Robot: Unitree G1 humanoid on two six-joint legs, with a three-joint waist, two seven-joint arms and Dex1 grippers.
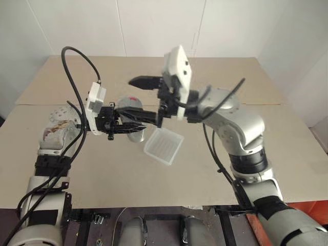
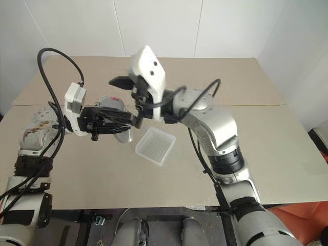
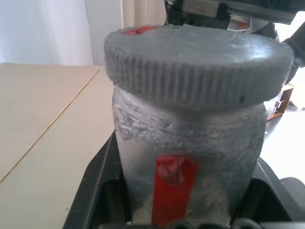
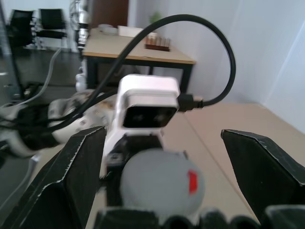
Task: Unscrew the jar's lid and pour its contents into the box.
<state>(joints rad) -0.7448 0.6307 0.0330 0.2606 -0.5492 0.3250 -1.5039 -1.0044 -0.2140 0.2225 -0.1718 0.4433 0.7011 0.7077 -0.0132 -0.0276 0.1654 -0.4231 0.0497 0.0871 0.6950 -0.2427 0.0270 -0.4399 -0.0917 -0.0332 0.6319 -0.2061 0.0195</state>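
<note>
So the left gripper [image 1: 134, 123] has its jaws clamped tight around the jar [image 3: 190, 157], holding it up in the air above the counter [image 1: 287, 148], reaching sideways toward the robot's right. Grey lid [image 3: 198, 64] sits on top of the jar, ridged edge all round, and there's a red strip on the jar's side plus a red mark on the lid. Right gripper [image 4: 164, 176] comes in from the other side at about the same height, jaws spread wide, one on each side of the lid but not touching it. White box [image 1: 164, 145] sits on the counter just beside and below the jar, a bit toward the robot's right. Can't see what's inside the jar.
</note>
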